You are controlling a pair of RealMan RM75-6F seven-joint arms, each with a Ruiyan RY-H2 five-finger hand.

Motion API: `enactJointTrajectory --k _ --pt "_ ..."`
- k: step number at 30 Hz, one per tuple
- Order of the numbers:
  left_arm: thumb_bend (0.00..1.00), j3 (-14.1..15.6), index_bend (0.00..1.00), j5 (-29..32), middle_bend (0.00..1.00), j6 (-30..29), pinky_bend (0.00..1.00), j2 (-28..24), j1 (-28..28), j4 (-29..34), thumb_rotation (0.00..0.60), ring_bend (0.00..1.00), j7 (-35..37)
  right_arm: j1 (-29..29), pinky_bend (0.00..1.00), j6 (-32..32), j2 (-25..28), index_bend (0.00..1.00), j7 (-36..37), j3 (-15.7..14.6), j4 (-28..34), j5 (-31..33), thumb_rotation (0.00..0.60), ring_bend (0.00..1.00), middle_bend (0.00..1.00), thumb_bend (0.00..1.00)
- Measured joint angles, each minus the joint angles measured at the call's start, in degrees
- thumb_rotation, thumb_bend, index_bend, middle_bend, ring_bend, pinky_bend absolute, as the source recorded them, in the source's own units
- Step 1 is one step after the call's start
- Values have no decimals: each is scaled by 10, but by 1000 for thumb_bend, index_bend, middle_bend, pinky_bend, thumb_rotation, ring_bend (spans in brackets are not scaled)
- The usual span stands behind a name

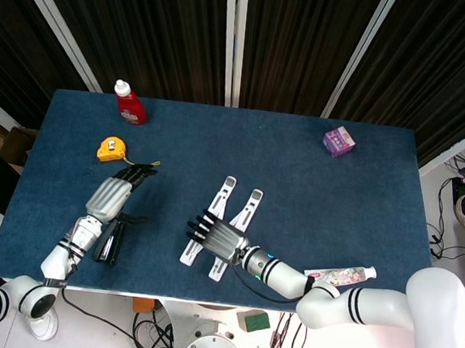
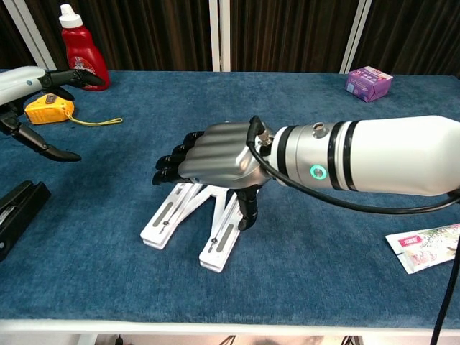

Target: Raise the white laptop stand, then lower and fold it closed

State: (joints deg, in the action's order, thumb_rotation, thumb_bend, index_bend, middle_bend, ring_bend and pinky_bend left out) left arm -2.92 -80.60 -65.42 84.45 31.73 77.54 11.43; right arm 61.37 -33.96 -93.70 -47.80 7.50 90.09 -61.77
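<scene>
The white laptop stand (image 1: 225,196) lies flat on the blue table, its two arms crossed in a narrow X, and in the chest view the stand (image 2: 167,215) shows low on the cloth. My right hand (image 1: 215,236) hovers over its near half with straight, spread fingers and holds nothing. From the chest, the right hand (image 2: 215,154) hangs above the stand with the thumb pointing down beside one arm. My left hand (image 1: 115,195) is off to the left, well away from the stand, fingers spread. The chest view shows the left hand (image 2: 32,79) at the left edge.
A red bottle (image 1: 129,104) and a yellow tape measure (image 1: 111,149) sit at the back left. A black object (image 1: 109,241) lies under my left forearm. A purple box (image 1: 339,140) is at the back right, and a toothpaste tube (image 1: 339,275) lies near the front right edge.
</scene>
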Motion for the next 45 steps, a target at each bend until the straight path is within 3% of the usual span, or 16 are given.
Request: enactJointTrajectory --k 13,18,20,25,32,35,38,42,45 --pt "28 -6 118 14 65 4 157 -4 -24 -18 600 61 29 79 0 -15 -12 0 -32 -34 -5 126 600 0 23 0" --pt "28 -8 118 15 65 5 157 -2 -29 -23 600 61 36 106 0 -17 -26 7 -33 -43 -27 160 600 0 115 4" --pt "28 -9 118 15 65 4 156 -2 -31 -23 600 61 38 119 0 -18 -36 59 -33 -47 -42 172 600 0 168 30" --pt "29 -12 118 12 65 0 156 -4 -35 -24 600 61 42 132 20 -27 -55 344 -23 -53 -68 168 600 31 318 141" --pt "28 -10 118 1 65 -10 156 -11 -43 -25 600 61 42 114 118 -53 -58 558 33 -51 -81 82 600 165 424 251" --pt "28 -7 118 -3 65 -12 156 -18 -47 -24 600 60 33 101 135 -66 -56 592 67 -50 -86 34 600 182 444 284" --pt "28 -5 118 -4 65 -18 155 -30 -53 -16 600 61 23 87 113 -76 -53 492 90 -53 -92 7 600 152 385 259" --pt "29 -4 118 -3 65 -31 154 -46 -63 -5 600 61 1 81 3 -81 -43 45 74 -60 -80 26 600 3 64 118" --pt "28 -5 118 0 65 -42 153 -58 -71 0 600 61 -28 66 0 -110 -26 0 59 -66 -47 46 600 0 0 83"
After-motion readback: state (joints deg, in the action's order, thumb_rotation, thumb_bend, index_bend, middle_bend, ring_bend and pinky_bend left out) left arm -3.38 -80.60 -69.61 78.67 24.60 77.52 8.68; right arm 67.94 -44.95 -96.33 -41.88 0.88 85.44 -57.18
